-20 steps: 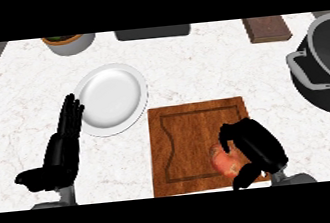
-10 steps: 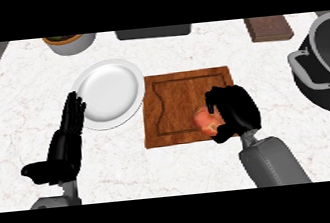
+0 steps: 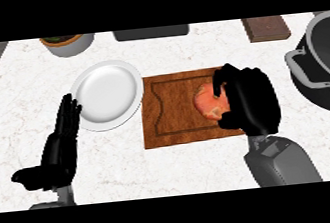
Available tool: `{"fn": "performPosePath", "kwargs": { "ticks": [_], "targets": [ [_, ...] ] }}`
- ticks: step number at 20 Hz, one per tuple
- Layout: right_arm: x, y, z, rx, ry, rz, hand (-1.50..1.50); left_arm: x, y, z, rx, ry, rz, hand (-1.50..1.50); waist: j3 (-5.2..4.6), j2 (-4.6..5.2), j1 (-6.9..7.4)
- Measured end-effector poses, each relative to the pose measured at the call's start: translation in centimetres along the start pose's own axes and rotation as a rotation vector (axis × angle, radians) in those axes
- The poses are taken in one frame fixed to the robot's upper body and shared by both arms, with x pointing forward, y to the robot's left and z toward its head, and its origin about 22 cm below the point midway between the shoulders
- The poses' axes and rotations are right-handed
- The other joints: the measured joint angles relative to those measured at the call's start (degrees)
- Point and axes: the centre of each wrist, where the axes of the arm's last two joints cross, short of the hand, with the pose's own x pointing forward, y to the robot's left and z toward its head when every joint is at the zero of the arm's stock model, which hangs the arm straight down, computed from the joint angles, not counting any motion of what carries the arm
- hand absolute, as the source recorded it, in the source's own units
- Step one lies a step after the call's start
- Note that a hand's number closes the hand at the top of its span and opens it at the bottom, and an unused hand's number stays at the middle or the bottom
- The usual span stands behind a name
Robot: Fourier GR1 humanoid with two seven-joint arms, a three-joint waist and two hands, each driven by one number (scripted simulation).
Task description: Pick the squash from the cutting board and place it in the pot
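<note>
one step in hand: right hand (image 3: 249, 100) curled around squash (image 3: 210, 101) above cutting board (image 3: 172, 118); left hand (image 3: 60, 143) released. next: carry right to pot (image 3: 326, 63).

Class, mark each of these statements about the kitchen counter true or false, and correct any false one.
1. The squash is held above the cutting board. True.
2. The right hand curls over the squash. True.
3. The squash is already in the pot. False: it is above the board, and the pot stands to the right of it.
4. The white plate lies right of the board. False: it lies to the left.
5. The left hand holds the plate. False: it rests open beside it, fingers straight.
</note>
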Motion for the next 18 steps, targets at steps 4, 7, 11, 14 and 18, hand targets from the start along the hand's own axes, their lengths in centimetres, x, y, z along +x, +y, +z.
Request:
{"fn": "performPosePath", "kwargs": {
  "ticks": [4, 7, 11, 14, 18],
  "targets": [
    [-0.6, -2.5, -0.3, -0.079, 0.085, 0.032, 1.50, -0.1, -0.1, -0.4, 0.006, -0.006, 0.001, 0.00, 0.00, 0.09, -0.07],
    [-1.5, -3.6, -0.2, -0.106, 0.146, 0.051, 1.50, -0.1, -0.4, 0.1, 0.001, -0.006, 0.001, 0.00, 0.01, 0.11, 0.01],
    [-4.3, -4.9, -1.0, -0.140, 0.222, 0.068, 1.50, 0.4, -0.4, 0.0, 0.000, -0.005, 0.001, 0.00, 0.03, 0.18, 0.09],
    [-7.1, -5.7, -1.5, -0.151, 0.266, 0.082, 1.50, 0.0, 0.1, 0.5, -0.001, -0.008, 0.003, 0.00, 0.03, 0.20, 0.16],
    [-11.2, -6.6, -2.9, -0.166, 0.319, 0.085, 1.50, 0.0, -0.3, 0.3, -0.003, -0.010, -0.003, 0.00, 0.04, 0.27, 0.21]
  ]
}}
